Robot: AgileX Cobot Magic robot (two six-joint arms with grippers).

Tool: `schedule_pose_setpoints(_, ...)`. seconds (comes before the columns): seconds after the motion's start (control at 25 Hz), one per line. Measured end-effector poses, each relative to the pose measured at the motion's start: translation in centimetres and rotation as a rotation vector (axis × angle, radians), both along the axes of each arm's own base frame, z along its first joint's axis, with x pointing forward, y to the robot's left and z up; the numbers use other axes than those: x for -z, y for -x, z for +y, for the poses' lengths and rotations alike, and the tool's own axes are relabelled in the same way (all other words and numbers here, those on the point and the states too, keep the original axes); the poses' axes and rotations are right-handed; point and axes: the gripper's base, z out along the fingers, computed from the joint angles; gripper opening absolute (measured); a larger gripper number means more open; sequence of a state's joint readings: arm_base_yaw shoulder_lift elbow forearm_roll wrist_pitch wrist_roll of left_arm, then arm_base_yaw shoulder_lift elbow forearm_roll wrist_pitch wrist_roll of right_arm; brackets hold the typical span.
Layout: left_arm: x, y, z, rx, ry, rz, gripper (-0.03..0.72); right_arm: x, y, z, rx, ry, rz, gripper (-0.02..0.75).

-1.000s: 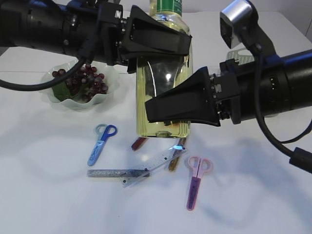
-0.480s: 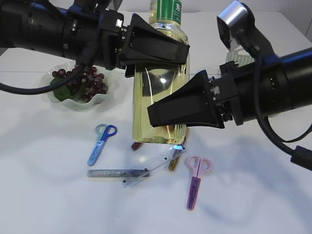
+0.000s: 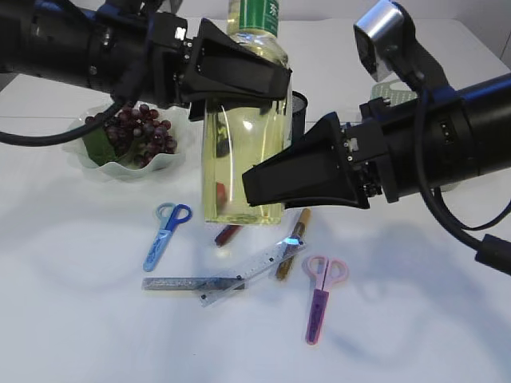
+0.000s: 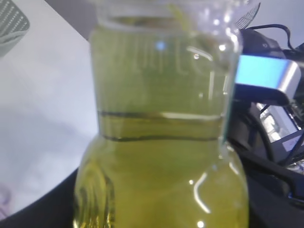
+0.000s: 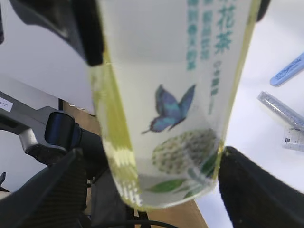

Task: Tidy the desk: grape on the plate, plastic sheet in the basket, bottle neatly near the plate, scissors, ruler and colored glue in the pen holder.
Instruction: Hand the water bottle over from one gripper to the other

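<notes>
A tall clear bottle of yellow tea hangs upright above the desk. My left gripper is shut on its upper body, and the liquid fills the left wrist view. My right gripper stands open astride the labelled lower part, with a gap at one finger. Grapes lie in the scalloped plate. On the desk are blue scissors, pink scissors, a clear ruler and glue sticks. A black mesh pen holder stands behind the bottle. No plastic sheet is visible.
A pale green basket sits at the back right, mostly behind my right arm. A red glue stick and a gold one lie just under the bottle. Bare white desk stretches along the front and left.
The left gripper has carried the bottle leftward towards the plate, uncovering the pen holder. The right gripper has stayed almost where it was.
</notes>
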State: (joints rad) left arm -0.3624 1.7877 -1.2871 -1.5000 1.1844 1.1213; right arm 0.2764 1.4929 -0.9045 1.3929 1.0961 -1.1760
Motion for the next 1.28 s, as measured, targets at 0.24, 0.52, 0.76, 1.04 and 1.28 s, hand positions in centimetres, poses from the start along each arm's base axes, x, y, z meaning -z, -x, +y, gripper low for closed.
schedule_pose_setpoints(0.24, -0.2, 0.2, 0.5, -0.004, -0.056, -0.029, 0.447, 0.0, 0.0, 0.0, -0.002, -0.001, 0.001, 0.669)
schedule_pose_setpoints(0.52, -0.4, 0.4, 0.9, -0.003, -0.085, -0.039, 0.446, 0.2, 0.0, 0.0, 0.000, 0.018, 0.007, 0.669)
schedule_pose_setpoints(0.76, -1.7, 0.3, 2.4, -0.042, -0.089, -0.054, 0.446, 0.5, 0.1, -0.1, -0.004, 0.054, 0.008, 0.666)
schedule_pose_setpoints(1.04, -1.8, 0.2, 3.2, -0.059, -0.115, -0.047, 0.446, 1.5, 0.5, -0.7, -0.008, 0.186, 0.114, 0.647)
schedule_pose_setpoints(1.28, -1.8, 0.2, 3.2, -0.060, -0.117, -0.043, 0.446, 2.0, 0.5, -1.6, 0.021, 0.373, 0.203, 0.632)
